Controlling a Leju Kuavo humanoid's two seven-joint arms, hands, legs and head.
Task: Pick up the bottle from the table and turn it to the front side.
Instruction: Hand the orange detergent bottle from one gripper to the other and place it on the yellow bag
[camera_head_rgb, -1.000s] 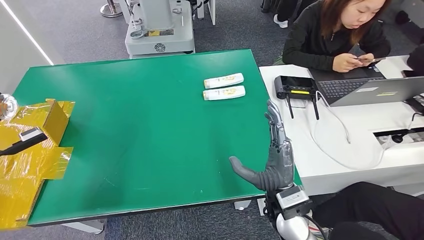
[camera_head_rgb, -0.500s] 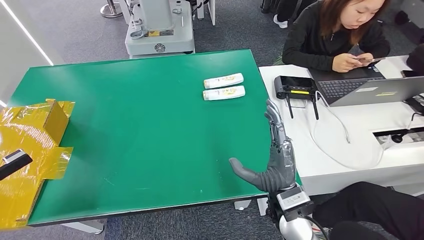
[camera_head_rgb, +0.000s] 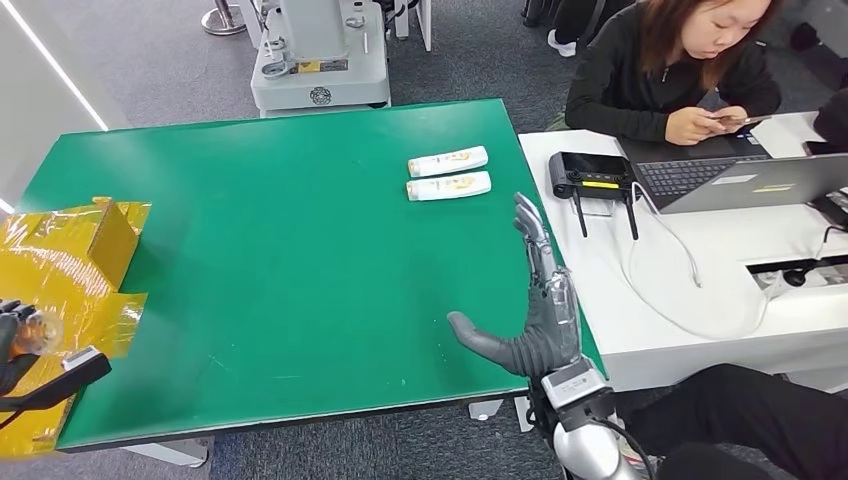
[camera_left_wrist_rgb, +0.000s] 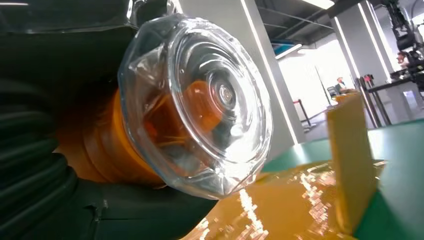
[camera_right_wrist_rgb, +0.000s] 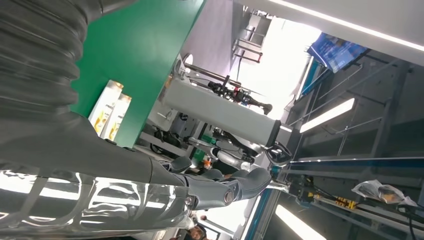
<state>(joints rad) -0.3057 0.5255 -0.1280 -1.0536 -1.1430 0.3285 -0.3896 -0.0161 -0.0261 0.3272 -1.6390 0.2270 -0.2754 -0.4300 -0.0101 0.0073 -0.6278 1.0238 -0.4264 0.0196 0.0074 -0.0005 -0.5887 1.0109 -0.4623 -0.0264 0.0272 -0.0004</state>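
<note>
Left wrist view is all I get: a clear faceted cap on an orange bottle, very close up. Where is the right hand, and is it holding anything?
Observer: The right hand is open over the near right edge of the green table, fingers straight, holding nothing.
Operator: Any bottles lying on that table?
Observer: Yes, a white plastic bottle and a second white bottle lie side by side near the far right edge, ahead of the right hand's fingertips.
Operator: And where does my left hand sit overall?
Observer: The left hand holds the clear-capped orange bottle off the table's near left corner, by the yellow-taped cardboard box.
</note>
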